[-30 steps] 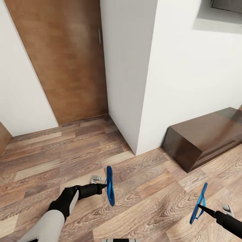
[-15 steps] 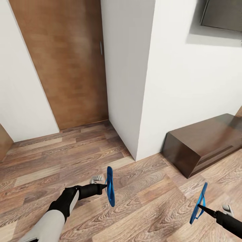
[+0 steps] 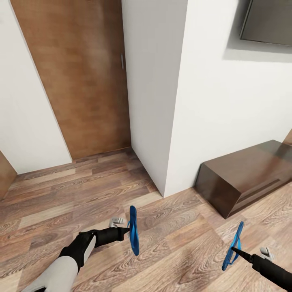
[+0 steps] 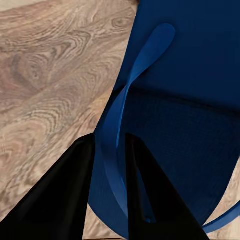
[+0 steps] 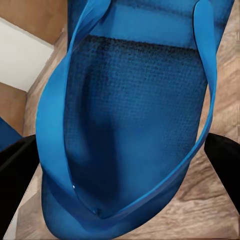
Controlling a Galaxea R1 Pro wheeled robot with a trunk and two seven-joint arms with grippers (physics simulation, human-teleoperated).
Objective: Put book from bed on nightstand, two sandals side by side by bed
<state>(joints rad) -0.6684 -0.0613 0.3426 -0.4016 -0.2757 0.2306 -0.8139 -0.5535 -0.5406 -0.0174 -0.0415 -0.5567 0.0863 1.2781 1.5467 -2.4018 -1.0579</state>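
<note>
White walls (image 3: 219, 101) meet at a jutting corner above a wood-plank floor (image 3: 81, 194). A brown wooden door (image 3: 81, 77) stands closed; a low dark cabinet (image 3: 243, 174) sits against the wall.

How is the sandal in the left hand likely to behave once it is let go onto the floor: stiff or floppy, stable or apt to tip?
The sandal hangs edge-on from the left hand without sagging, so the sole is probably fairly stiff. It looks thin, likely light. Pinched by a thin strap, it may swing. Released on edge, it would probably tip flat.
</note>
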